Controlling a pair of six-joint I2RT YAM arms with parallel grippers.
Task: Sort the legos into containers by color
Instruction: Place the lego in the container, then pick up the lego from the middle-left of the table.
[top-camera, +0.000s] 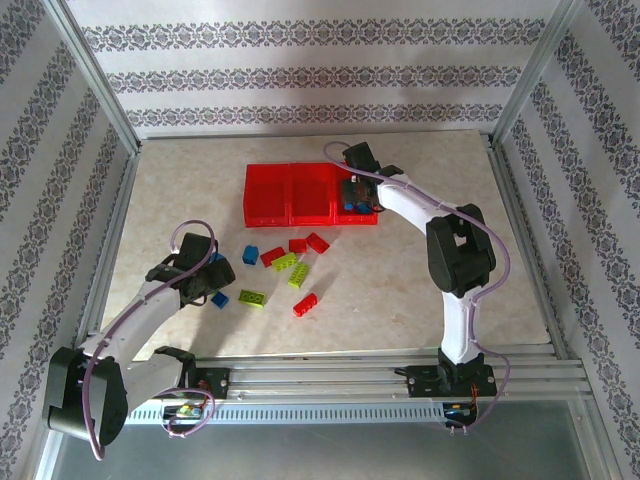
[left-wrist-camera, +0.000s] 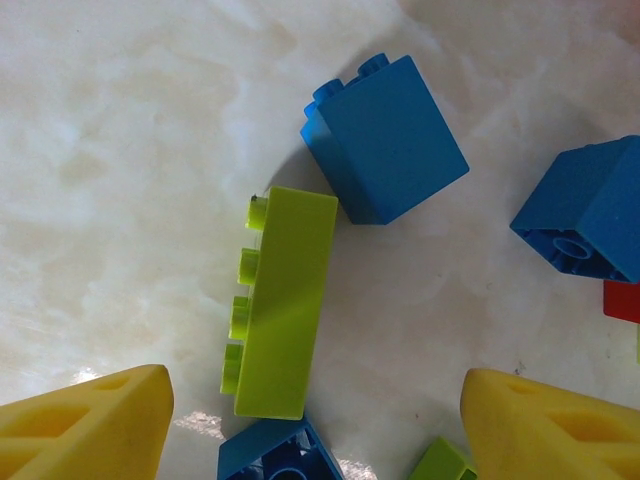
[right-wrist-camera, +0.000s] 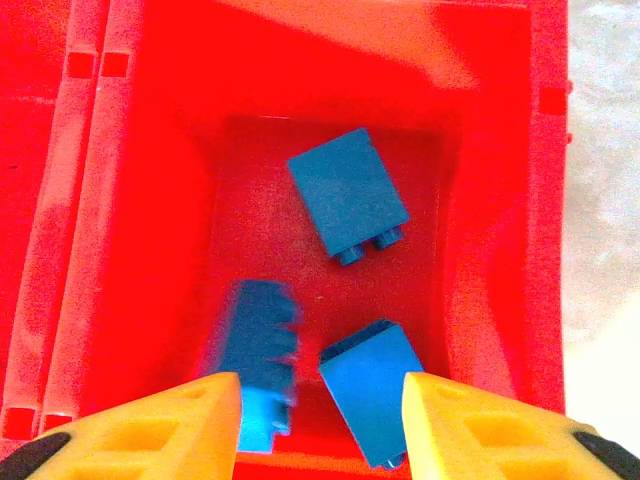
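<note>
While the left gripper (top-camera: 205, 278) hangs low over the loose legos (top-camera: 285, 265), its yellow fingers (left-wrist-camera: 90, 425) are spread wide. The near end of a lime brick (left-wrist-camera: 280, 305), lying on its side, sits between them, and its far end touches a blue brick (left-wrist-camera: 385, 140). A clean pick probably means centring first, since the brick lies nearer one finger, then closing across its narrow width so the blue neighbour is not dragged. Further right, the containers (top-camera: 270, 195) sit mid-table. The right gripper (right-wrist-camera: 320, 420) is parted and holds nothing above the right-hand bin (right-wrist-camera: 500, 150), where three blue pieces (right-wrist-camera: 345, 190) lie, one of them blurred. The table (top-camera: 420, 290) is pale, glossy marbled stone, likely slippery under a nudged brick. Wallpaper (top-camera: 300, 80) with dark floral bands and metal frame posts (top-camera: 95, 75) enclose it.
</note>
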